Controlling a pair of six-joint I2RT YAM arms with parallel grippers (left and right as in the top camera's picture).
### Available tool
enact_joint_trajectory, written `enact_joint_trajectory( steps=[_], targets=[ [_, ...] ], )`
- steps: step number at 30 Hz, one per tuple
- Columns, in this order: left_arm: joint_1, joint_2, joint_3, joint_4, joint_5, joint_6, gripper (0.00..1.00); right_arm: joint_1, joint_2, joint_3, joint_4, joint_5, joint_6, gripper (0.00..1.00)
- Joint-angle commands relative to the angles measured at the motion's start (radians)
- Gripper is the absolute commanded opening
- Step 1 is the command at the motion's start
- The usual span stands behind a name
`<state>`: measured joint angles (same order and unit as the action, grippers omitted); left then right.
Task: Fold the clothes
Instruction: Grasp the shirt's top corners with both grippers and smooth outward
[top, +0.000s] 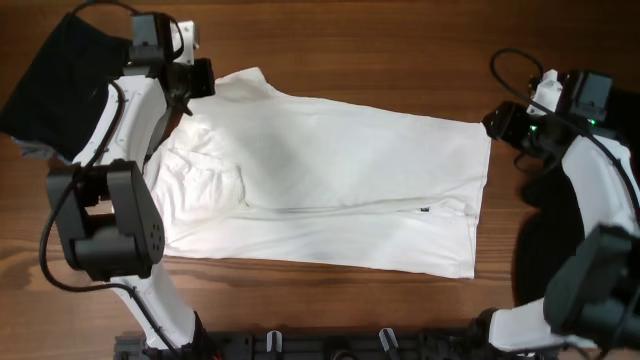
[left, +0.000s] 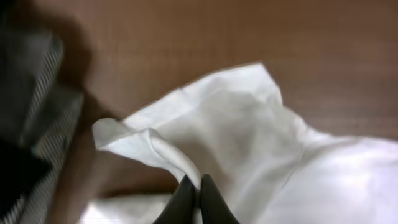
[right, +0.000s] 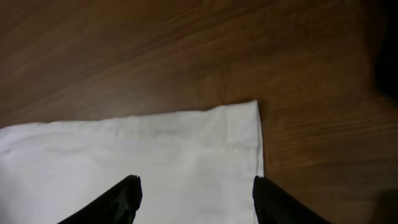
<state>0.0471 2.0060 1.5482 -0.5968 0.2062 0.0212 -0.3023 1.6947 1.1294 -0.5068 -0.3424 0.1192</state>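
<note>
A white T-shirt (top: 340, 180) lies spread across the wooden table, folded lengthwise, with a small black mark near its lower right. My left gripper (top: 190, 85) is at the shirt's upper left corner, shut on a pinched fold of the white cloth (left: 155, 146); its fingers (left: 194, 186) are pressed together. My right gripper (top: 500, 122) hovers open over the shirt's upper right corner (right: 245, 118); its fingers (right: 196, 186) are wide apart and hold nothing.
A black garment (top: 60, 75) lies at the table's upper left, behind the left arm, and shows as a dark grey shape in the left wrist view (left: 28, 124). A dark shadow or cloth (top: 535, 260) lies at the right under the right arm.
</note>
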Motion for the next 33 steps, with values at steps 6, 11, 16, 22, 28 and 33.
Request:
enact_joint_trajectory(
  steps=[6, 11, 16, 22, 28, 33],
  targets=[
    [-0.015, -0.014, -0.003, -0.228, -0.018, -0.002, 0.07, 0.002, 0.234, 0.008, 0.17, 0.084, 0.014, 0.62],
    [-0.015, -0.014, -0.003, -0.289, -0.018, -0.002, 0.08, 0.002, 0.321, 0.008, 0.246, 0.107, 0.024, 0.62],
    [-0.015, -0.014, -0.003, -0.328, -0.018, -0.001, 0.15, 0.003, 0.351, 0.008, 0.223, 0.024, 0.002, 0.39],
    [-0.015, -0.026, -0.003, -0.245, -0.018, 0.001, 0.52, 0.003, 0.347, 0.008, 0.143, 0.013, 0.048, 0.21],
    [-0.017, -0.026, -0.003, -0.027, -0.018, 0.002, 0.66, 0.001, 0.303, 0.018, 0.138, 0.005, 0.114, 0.04],
    [-0.016, 0.019, -0.006, 0.111, -0.018, 0.002, 0.74, 0.001, 0.163, 0.018, 0.086, 0.002, 0.114, 0.04]
  ],
)
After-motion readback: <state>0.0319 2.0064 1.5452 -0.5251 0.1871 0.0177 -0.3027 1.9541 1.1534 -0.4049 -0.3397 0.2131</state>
